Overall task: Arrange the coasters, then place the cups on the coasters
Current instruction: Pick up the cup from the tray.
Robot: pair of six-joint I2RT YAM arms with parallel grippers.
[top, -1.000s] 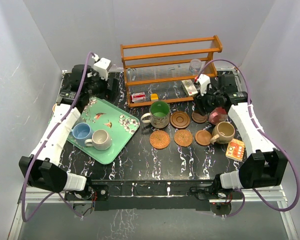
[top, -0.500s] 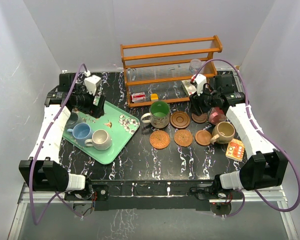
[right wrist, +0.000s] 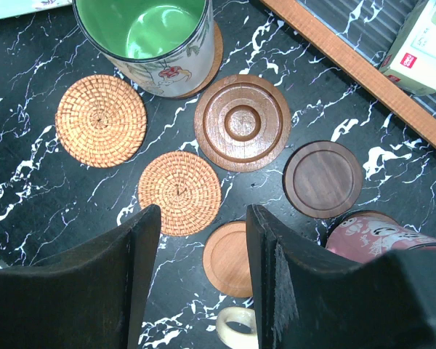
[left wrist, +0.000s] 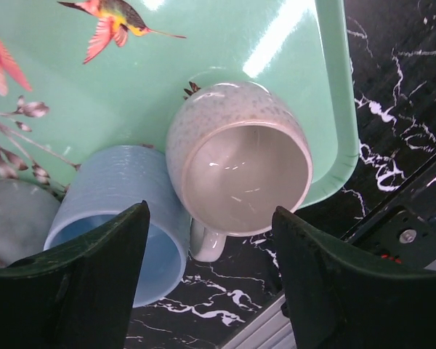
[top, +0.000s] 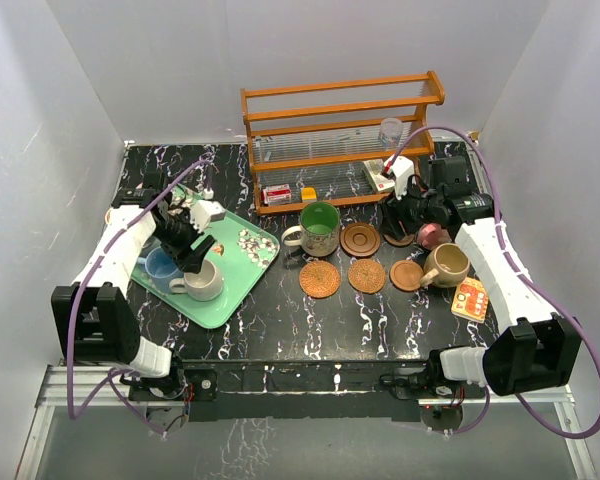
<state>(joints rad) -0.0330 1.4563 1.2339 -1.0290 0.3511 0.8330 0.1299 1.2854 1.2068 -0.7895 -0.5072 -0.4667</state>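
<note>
My left gripper (top: 193, 260) hovers open over the near end of the mint tray (top: 242, 275). The cream cup (left wrist: 240, 167) stands below it, its handle between my fingers (left wrist: 94, 283) and untouched. A light blue cup (left wrist: 116, 225) touches the cream one. My right gripper (right wrist: 202, 222) is open and empty above the coasters. These are two woven ones (right wrist: 100, 120) (right wrist: 179, 193), a ringed wooden one (right wrist: 242, 122), a dark one (right wrist: 323, 179) and a smooth orange one (right wrist: 231, 258). The green cup (right wrist: 149, 36) stands on a wooden coaster. Beside the right gripper are a maroon cup (top: 435, 236) and a tan cup (top: 447, 264).
A wooden rack (top: 342, 140) holding small boxes and a glass stands at the back. An orange square card (top: 470, 298) lies right of the tan cup. A grey rounded object (left wrist: 14, 218) sits on the tray beside the blue cup.
My left arm has swung from the tray's far corner down over the cream and blue cups, and its jaws have narrowed. My right gripper has shifted only slightly.
</note>
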